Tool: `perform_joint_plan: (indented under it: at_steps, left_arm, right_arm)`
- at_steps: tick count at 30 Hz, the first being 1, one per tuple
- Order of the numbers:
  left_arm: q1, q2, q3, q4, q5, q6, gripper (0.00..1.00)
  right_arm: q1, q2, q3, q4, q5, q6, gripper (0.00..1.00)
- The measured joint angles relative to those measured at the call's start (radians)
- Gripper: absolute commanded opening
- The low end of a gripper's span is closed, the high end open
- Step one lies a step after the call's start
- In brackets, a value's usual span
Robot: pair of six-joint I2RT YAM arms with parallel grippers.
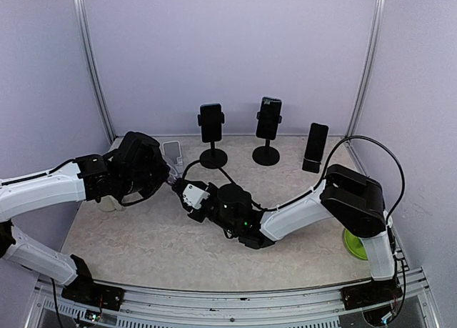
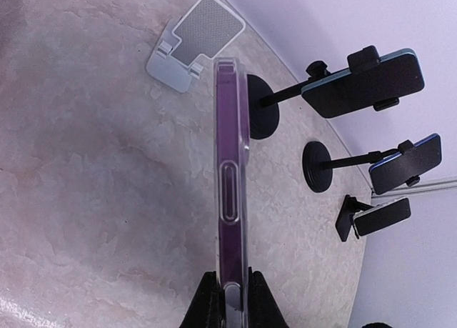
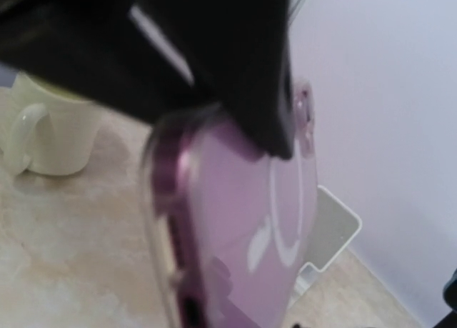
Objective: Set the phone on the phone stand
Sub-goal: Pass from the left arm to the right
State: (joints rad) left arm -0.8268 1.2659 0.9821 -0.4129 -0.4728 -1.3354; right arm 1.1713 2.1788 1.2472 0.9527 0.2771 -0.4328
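Observation:
A purple phone (image 2: 232,164) in a clear case is held edge-on, and my left gripper (image 2: 232,278) is shut on its lower end, a black finger (image 2: 206,299) pressed to each face. The white folding phone stand (image 2: 196,42) lies on the table just past the phone's far end, near the back wall (image 1: 171,151). In the top view my right gripper (image 1: 187,194) sits right against the left gripper (image 1: 168,174), with the phone mostly hidden between them. The right wrist view is filled by the phone's purple back (image 3: 243,228); its own fingers do not show.
Three black stands along the back each carry a dark phone (image 1: 211,122) (image 1: 268,117) (image 1: 315,146). A cream mug (image 1: 107,201) stands under the left arm. A green object (image 1: 355,244) lies at the right edge by the right arm's base.

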Motion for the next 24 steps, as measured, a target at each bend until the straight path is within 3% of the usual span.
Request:
perform_joint_plan:
  at_steps: [6, 10, 14, 19, 24]
  left_arm:
    - [-0.005, 0.000, 0.000, 0.006, -0.006, -0.008, 0.00]
    - [-0.005, 0.000, -0.001, 0.011, -0.016, -0.021, 0.00]
    - [-0.005, 0.000, -0.010, 0.008, -0.031, -0.052, 0.02]
    - [-0.005, 0.000, -0.014, 0.014, -0.031, -0.049, 0.33]
    - [-0.008, -0.080, -0.060, 0.062, -0.031, 0.012, 0.76]
  right_arm:
    - [0.000, 0.004, 0.028, -0.001, 0.001, -0.010, 0.20]
    - [0.005, 0.011, 0.039, -0.006, 0.005, -0.030, 0.02]
    - [0.007, 0.023, 0.052, -0.014, 0.026, -0.064, 0.00]
    - [0.009, 0.023, 0.052, -0.013, 0.034, -0.060, 0.00]
    - [0.008, -0.016, -0.031, -0.016, 0.023, -0.031, 0.00]
